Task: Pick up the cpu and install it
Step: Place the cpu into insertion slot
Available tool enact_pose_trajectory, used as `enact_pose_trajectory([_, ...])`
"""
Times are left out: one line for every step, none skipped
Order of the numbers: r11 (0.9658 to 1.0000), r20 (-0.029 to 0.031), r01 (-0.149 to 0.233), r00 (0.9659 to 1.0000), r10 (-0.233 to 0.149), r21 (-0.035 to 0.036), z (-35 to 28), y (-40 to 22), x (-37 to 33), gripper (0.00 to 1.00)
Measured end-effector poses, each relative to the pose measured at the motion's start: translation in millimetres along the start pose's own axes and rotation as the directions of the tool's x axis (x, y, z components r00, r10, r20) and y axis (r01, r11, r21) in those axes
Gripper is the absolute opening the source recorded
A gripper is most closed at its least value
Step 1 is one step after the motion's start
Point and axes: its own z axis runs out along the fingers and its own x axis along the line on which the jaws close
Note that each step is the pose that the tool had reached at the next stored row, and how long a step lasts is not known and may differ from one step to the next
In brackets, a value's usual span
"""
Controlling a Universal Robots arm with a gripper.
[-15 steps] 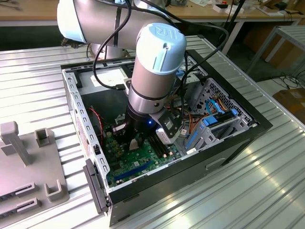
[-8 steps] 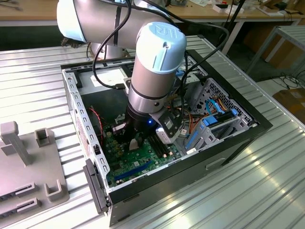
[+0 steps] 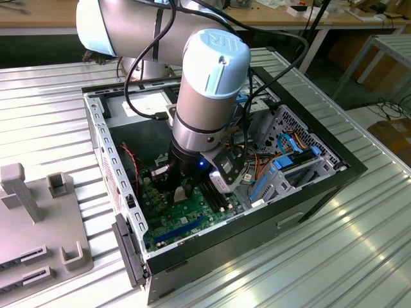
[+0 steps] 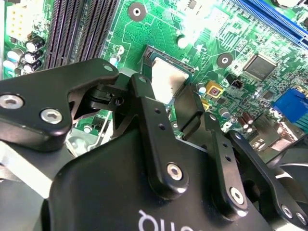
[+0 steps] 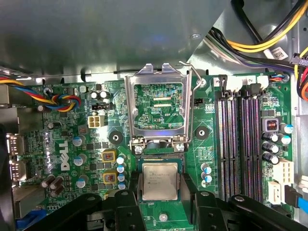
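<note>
Gripping the flat silvery-grey square cpu (image 5: 160,180) by two opposite edges, the black two-fingered gripper (image 5: 160,195) was closed to the chip's width over the green motherboard (image 5: 195,159), just beside the raised metal load frame (image 5: 159,77). Its fingers (image 5: 129,207) hid the chip's sides, so whether it sat fully in the socket could not be told.

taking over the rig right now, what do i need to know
gripper: fingers shut on the cpu, one on each side edge.
cpu: at the socket on the motherboard; cannot tell whether it is seated.
Done: cpu picked up and brought to the socket.
Left: cpu not yet released; load plate open, lever unlatched.
</note>
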Motion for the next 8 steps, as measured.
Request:
enact_pose_trajectory([1.0,0.0,0.0,1.0,0.0,0.0,0.1,0.1,-0.1,0.47])
enact_pose_trajectory([1.0,0.0,0.0,1.0,0.0,0.0001,0.2,0.1,-0.2,0.47])
enact_pose_trajectory([1.0,0.0,0.0,1.0,0.0,0.0001,0.3,0.1,-0.4,0.47])
enact_pose_trajectory([1.0,0.0001,0.0,1.0,0.0,-0.0001,0.6,0.1,-0.7,0.47])
enact_pose_trajectory([1.0,0.0001,0.0,1.0,0.0,-0.0001,0.7,0.2,-1.0,0.47])
enact_pose_trajectory([1.0,0.0,0.0,1.0,0.0,-0.0001,0.8,0.1,-1.1,0.47])
enact_pose_trajectory([1.0,-0.0003,0.0,1.0,0.0,0.0001,0.8,0.1,-1.1,0.45])
enact_pose_trajectory([1.0,-0.0008,0.0,1.0,0.0,0.0005,0.7,0.1,-1.0,0.39])
